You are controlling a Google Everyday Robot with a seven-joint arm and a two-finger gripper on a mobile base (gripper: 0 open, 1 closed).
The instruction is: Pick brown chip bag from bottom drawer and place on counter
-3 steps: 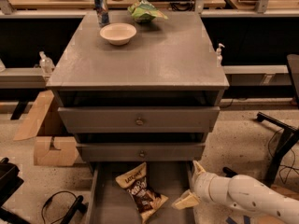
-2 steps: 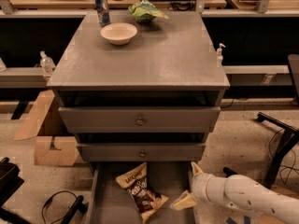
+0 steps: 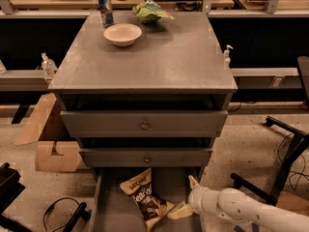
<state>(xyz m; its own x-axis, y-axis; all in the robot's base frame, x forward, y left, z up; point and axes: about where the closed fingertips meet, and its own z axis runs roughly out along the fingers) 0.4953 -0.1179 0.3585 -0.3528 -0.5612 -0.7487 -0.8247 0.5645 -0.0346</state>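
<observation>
The brown chip bag [image 3: 147,197] lies flat in the open bottom drawer [image 3: 113,211], tan ends and dark middle with white lettering, its long side running from back left to front right. My gripper [image 3: 186,197] is low at the drawer's right side, just right of the bag, on a white arm that comes in from the lower right. Its two tan fingers [image 3: 193,181] are spread apart, with nothing between them; the lower finger is close to the bag's front corner. The grey counter [image 3: 164,62] tops the cabinet above.
On the counter's back part stand a cream bowl [image 3: 122,34], a can [image 3: 105,9] and a green bag [image 3: 150,11]. The two knob-fronted drawers are nearly shut. Cardboard boxes [image 3: 53,149] lie left of the cabinet, black chair legs [image 3: 285,149] right, and cables [image 3: 63,211] lower left.
My gripper has moved a little to the left and down, closer to the brown chip bag. The bag has not moved.
</observation>
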